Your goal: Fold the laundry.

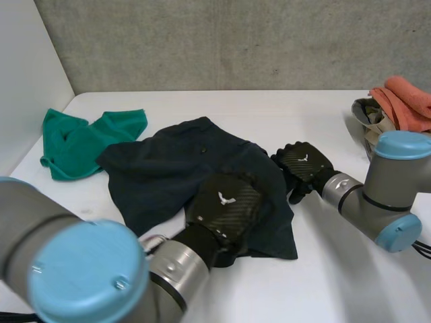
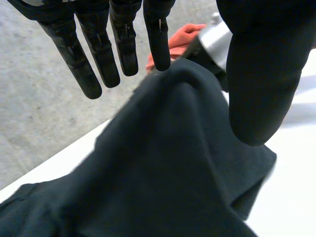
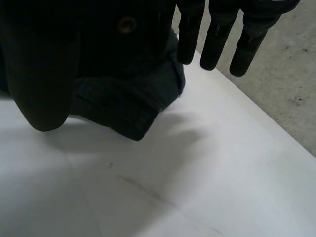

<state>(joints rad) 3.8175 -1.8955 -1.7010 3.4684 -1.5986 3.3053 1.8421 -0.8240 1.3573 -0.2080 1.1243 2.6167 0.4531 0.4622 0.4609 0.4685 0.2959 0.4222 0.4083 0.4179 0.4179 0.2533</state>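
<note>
Three lots of laundry are recorded on the white table (image 1: 269,108). Lot one, a green cloth (image 1: 87,142), is left crumpled at the far left side, just beside the next lot. Lot two, a dark navy garment (image 1: 175,168), is spread in a rumpled state across the middle of the table. The left hand (image 1: 225,205) is positioned over the garment's near right part. In its wrist view its fingers (image 2: 123,44) are held straight and its thumb is set well apart from them, with nothing gripped, and a raised ridge of the dark cloth is seen below the fingertips. Whether the palm rests on the cloth cannot be told. The right hand (image 1: 304,165) is placed at the garment's right edge. In its wrist view its fingers (image 3: 217,39) are extended and its thumb is spread away, and a buttoned, hemmed corner of the garment is seen lying under the palm without being clasped. Lot three, an orange cloth (image 1: 407,101), is heaped on a patterned tan cloth (image 1: 374,118) at the far right edge, apart from the garment.
</note>
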